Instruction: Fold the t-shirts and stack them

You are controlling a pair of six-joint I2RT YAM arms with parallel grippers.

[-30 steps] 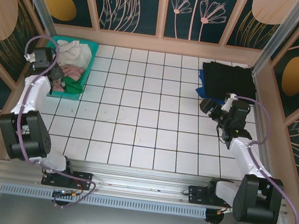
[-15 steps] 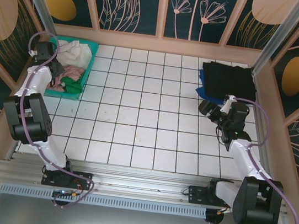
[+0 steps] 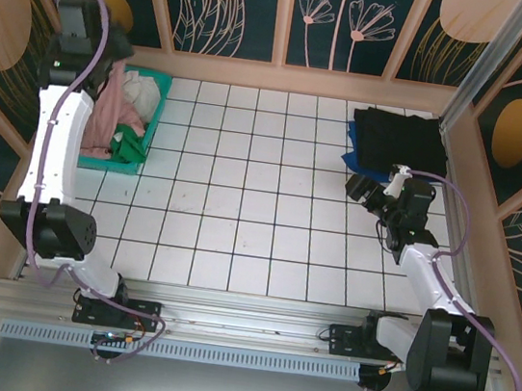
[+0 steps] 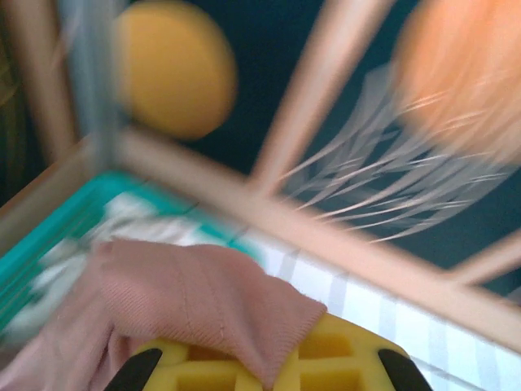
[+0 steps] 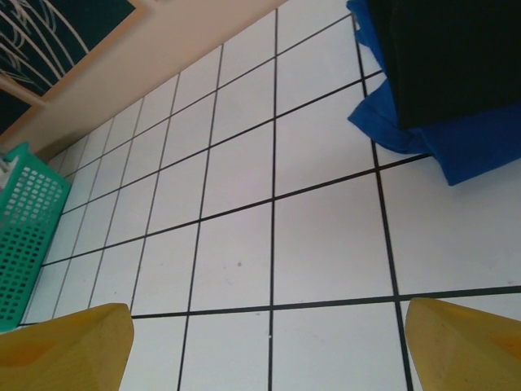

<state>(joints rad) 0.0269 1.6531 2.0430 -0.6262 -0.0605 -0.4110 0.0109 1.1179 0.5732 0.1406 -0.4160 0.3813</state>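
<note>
Dusty-pink t-shirt (image 3: 106, 120) now hangs in the air. The left pincer (image 3: 116, 54), which a second ago stood wide down in the teal basket (image 3: 154, 108), has clamped onto it and lifted it high above the basket. The white t-shirt (image 3: 141, 91) and green t-shirt (image 3: 132, 146) stay inside. The right pincer (image 5: 264, 346) has not moved; it hovers wide and empty over the tabletop (image 3: 240, 202), near the folded black t-shirt (image 3: 396, 137) lying on the blue t-shirt (image 3: 352, 150). The next garment looks picked; carrying it to the open tiles, spreading and folding it remain.
</note>
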